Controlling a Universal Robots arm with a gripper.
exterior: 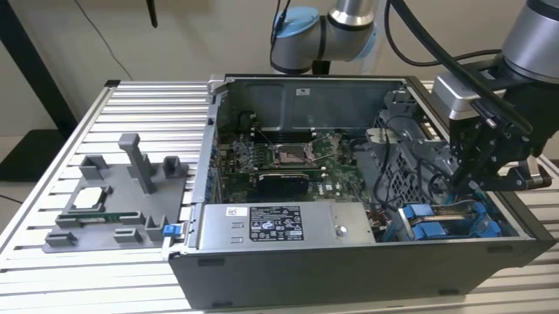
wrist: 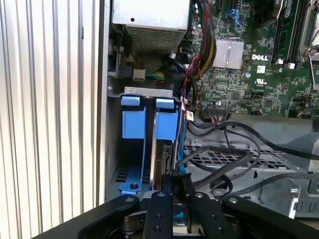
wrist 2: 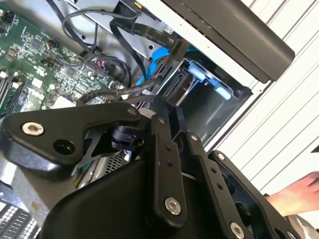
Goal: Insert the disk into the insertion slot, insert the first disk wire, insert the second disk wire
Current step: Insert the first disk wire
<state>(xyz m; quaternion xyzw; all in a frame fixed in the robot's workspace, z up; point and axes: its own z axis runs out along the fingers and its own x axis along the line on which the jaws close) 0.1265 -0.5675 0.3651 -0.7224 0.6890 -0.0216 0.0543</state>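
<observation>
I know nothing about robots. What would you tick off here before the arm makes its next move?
1. Gripper over the drive cage: ok.
2. Two blue carriers standing side by side in the cage: ok.
3. Carriers pushed fully home: cannot tell.
4. Black cables clear of the cage: not ok, they lie right beside it.
5. People clear of the arm: not ok, a hand is close by in the second wrist view.

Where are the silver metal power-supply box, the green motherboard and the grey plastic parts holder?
Silver metal power-supply box (exterior: 266,219), exterior view, on its white label.
Green motherboard (wrist: 259,84), first wrist view, on the bare board surface.
Grey plastic parts holder (exterior: 131,154), exterior view, on its tall upright post.
</observation>
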